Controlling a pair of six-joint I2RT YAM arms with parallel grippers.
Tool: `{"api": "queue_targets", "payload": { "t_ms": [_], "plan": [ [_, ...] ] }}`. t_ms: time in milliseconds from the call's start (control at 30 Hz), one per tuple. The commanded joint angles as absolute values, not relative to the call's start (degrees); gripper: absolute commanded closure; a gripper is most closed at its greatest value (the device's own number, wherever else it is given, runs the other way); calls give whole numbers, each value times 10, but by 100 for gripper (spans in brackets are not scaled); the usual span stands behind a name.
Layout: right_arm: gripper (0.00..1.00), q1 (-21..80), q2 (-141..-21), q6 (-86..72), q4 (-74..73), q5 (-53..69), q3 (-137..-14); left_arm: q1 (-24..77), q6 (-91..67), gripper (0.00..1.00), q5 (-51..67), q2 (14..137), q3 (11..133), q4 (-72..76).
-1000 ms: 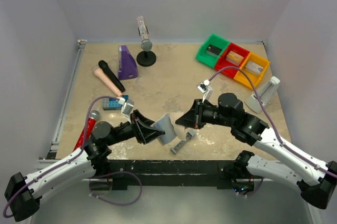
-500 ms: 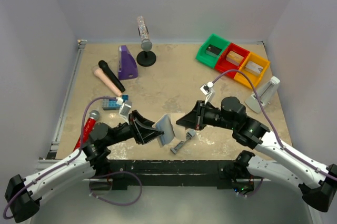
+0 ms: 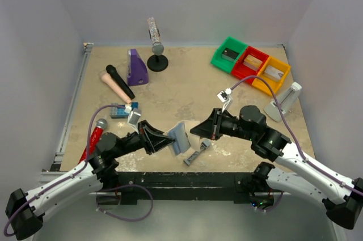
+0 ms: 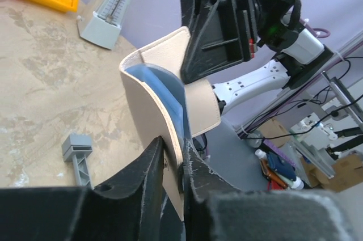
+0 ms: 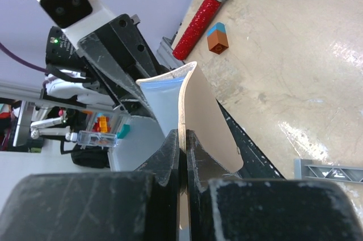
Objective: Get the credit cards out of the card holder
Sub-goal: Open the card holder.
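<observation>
Lifted well above the near edge of the table (image 3: 187,82), the card holder (image 3: 180,137) hangs between the two arms. The left gripper (image 4: 173,164), spread wide around it a second ago, has closed to a pinch on one panel; the right gripper (image 5: 182,142) stays clamped thin on the opposite flap. With both sides now gripped, the wallet looks ready to be pulled open; no credit cards can be made out yet, only its pale blue lining.
</observation>
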State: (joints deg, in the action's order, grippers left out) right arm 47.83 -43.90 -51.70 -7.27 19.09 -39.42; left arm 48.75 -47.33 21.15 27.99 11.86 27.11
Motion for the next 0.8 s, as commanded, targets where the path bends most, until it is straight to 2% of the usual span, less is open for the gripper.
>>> {"api": "queue_targets", "payload": {
  "t_ms": [0, 67, 167, 200, 300, 367, 433, 467, 600, 733, 767],
  "plan": [
    [100, 477, -432, -523, -31, 178, -391, 490, -476, 86, 226, 273, 121, 304],
    [100, 477, -433, -516, -34, 179, -392, 490, -475, 98, 227, 273, 122, 304],
    [100, 477, -437, -503, -43, 188, -397, 490, -469, 100, 221, 272, 134, 280],
    [95, 477, -438, -496, -51, 192, -402, 490, -463, 100, 219, 272, 147, 263],
    [56, 477, -439, -462, -91, 193, -421, 490, -440, 100, 201, 281, 202, 142],
    [40, 478, -441, -436, -128, 182, -440, 490, -419, 100, 190, 305, 263, 46],
    [32, 479, -448, -415, -169, 167, -462, 490, -405, 100, 176, 338, 330, -43],
    [22, 480, -454, -409, -180, 161, -472, 491, -402, 100, 171, 352, 352, -70],
    [15, 485, -474, -392, -207, 140, -498, 493, -412, 100, 142, 397, 410, -136],
    [13, 486, -467, -391, -205, 120, -494, 498, -417, 100, 89, 420, 445, -195],
    [8, 487, -461, -391, -205, 113, -490, 499, -417, 100, 71, 424, 453, -214]
  ]
}}
